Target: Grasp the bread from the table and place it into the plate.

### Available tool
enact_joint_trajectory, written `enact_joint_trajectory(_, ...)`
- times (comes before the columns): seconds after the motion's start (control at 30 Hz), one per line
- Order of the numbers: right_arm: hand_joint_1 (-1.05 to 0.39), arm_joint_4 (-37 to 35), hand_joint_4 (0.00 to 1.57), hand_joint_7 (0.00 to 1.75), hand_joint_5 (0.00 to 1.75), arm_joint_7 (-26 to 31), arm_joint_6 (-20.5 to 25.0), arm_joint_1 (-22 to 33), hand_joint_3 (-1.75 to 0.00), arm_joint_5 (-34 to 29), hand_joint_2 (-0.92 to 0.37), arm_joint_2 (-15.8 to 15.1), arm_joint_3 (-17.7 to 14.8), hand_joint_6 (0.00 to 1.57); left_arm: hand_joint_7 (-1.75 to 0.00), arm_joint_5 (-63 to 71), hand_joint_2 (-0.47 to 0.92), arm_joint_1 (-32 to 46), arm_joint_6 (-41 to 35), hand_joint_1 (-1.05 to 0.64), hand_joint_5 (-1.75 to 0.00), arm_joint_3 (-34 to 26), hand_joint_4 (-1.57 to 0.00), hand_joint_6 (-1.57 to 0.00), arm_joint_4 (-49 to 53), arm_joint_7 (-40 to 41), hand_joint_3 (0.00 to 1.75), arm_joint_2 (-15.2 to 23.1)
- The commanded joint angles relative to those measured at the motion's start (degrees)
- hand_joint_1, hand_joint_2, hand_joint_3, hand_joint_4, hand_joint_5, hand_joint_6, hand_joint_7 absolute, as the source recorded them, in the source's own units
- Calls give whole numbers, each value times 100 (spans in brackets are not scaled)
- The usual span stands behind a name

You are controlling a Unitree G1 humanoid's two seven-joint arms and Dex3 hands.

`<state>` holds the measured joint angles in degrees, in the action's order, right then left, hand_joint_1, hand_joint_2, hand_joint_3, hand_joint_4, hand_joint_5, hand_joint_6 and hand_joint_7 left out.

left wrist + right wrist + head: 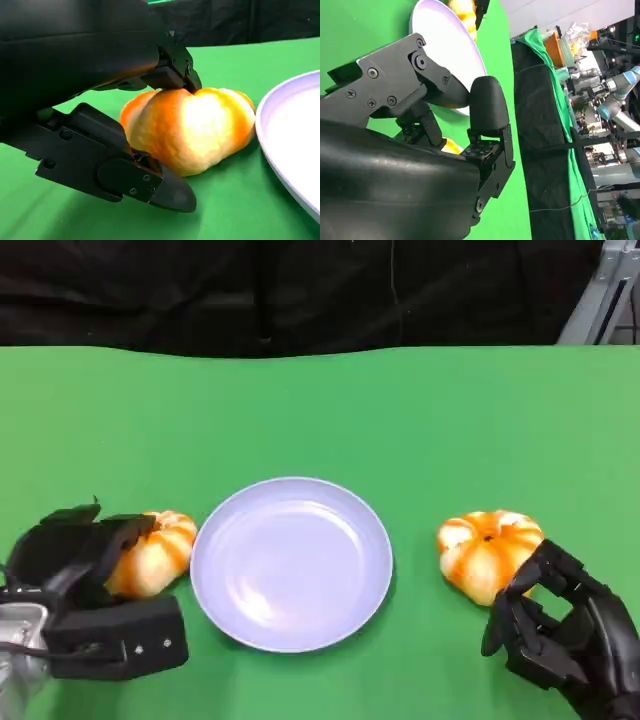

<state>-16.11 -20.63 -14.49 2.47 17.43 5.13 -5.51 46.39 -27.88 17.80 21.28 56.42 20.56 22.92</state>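
Bread, two pieces: round, lobed, pumpkin-shaped buns, glossy orange fading to pale cream. One orange-and-cream bun (155, 552) lies on the green counter (320, 410) just left of the plate; the second orange-and-cream bun (488, 552) lies on the counter right of the plate, apart from it.

Plate: round, pale lavender plate (291, 562), shallow, nothing on it, between the two buns.

Left hand (85, 590): black, fingers set around the left bun, one above and one below it, touching its surface; bun rests on the counter.

Right hand (560, 625): black, fingers curled, holding nothing, just beside the right bun's near edge.
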Motion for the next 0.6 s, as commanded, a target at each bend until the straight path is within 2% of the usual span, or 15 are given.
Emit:
enact_joint_trajectory(0.03,-17,80,83,167,175,75,-46,26,-107,-34,-57,-22,-1,62,0,-75,92,-170,22,-86,-2,205,-30,-47,298,80,7,-6)
enact_joint_trajectory(0.1,-18,133,83,167,175,97,11,47,-107,-34,-58,-23,15,63,0,-103,92,-235,-2,-86,-2,274,-30,-47,457,108,7,-60)
enact_joint_trajectory(0.23,-16,163,82,167,175,105,19,62,-106,-43,-59,-38,41,63,-1,-147,92,-381,-45,-74,-3,423,-36,-49,844,194,13,-197)
enact_joint_trajectory(0.3,-18,141,82,166,175,107,4,54,-105,-32,-59,-39,36,63,-3,-189,92,-419,21,-55,-7,476,-48,-55,975,275,13,-226)
enact_joint_trajectory(0.43,-18,98,82,166,175,63,-52,40,-104,4,-59,-35,26,63,-3,-324,92,-453,96,-48,-7,461,-53,-57,1128,333,14,-276)
enact_joint_trajectory(0.47,-18,74,82,166,175,31,-85,32,-104,27,-59,-30,19,63,-6,-410,92,-450,118,-26,-14,419,-84,-76,1168,330,21,-304)
enact_joint_trajectory(0.57,-18,52,82,165,175,8,-116,22,-104,42,-59,-27,7,63,-8,-598,92,-446,167,-10,-17,364,-110,-94,1248,325,26,-345)
enact_joint_trajectory(0.6,-18,59,83,165,175,15,-110,23,-104,41,-59,-25,6,64,-12,-664,92,-440,183,-7,-58,344,-103,-105,1272,327,27,-353)
